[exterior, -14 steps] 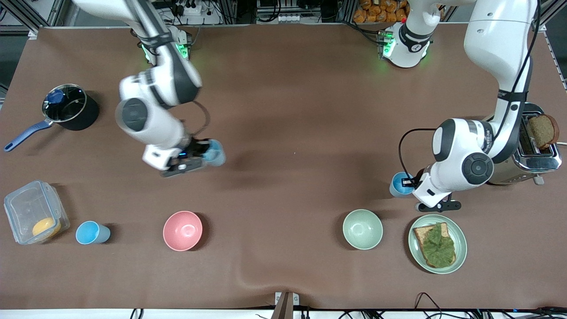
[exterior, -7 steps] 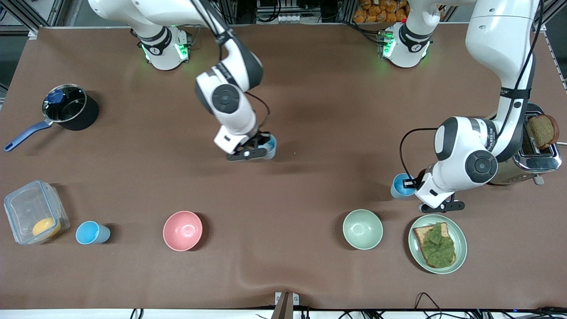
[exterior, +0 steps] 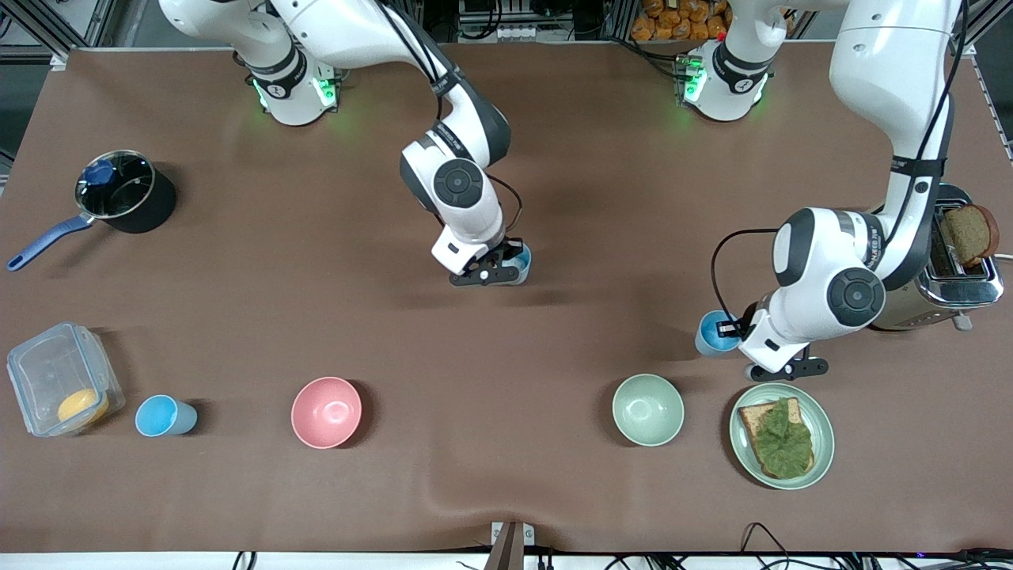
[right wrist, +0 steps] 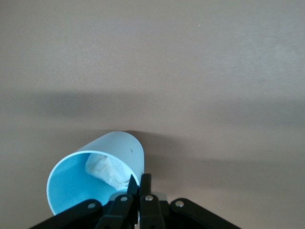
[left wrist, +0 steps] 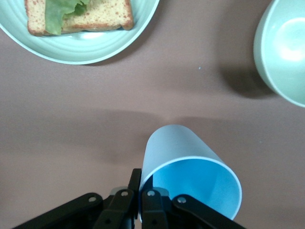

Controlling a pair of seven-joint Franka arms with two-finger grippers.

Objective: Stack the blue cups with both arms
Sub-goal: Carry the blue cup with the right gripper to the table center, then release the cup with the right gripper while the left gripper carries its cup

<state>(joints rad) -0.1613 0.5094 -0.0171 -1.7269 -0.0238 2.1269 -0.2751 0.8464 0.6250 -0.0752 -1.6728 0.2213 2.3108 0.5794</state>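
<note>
One blue cup (exterior: 518, 261) is pinched by its rim in the right gripper (exterior: 492, 271) over the table's middle. A second blue cup (exterior: 715, 332) is clamped at the rim by the left gripper (exterior: 740, 328), near the green plate (exterior: 823, 443). A third cup (exterior: 164, 416) stands beside the plastic container (exterior: 47, 372), ungripped.

Even overhead light washing over brown cloth-covered worktop (exterior: 554, 443), front view staying sharp edge to edge. Soft broad shadows lying under both white jointed arms; small darker shadows sitting beside pink round bowl (exterior: 326, 412) and pale green round bowl (exterior: 647, 409). Green lamps glowing at arm bases. Highlight gleaming on chrome toaster (exterior: 954, 277). Wrist views showing worktop paler, slightly soft; black gripper linkages cropping at frame edge.
</note>
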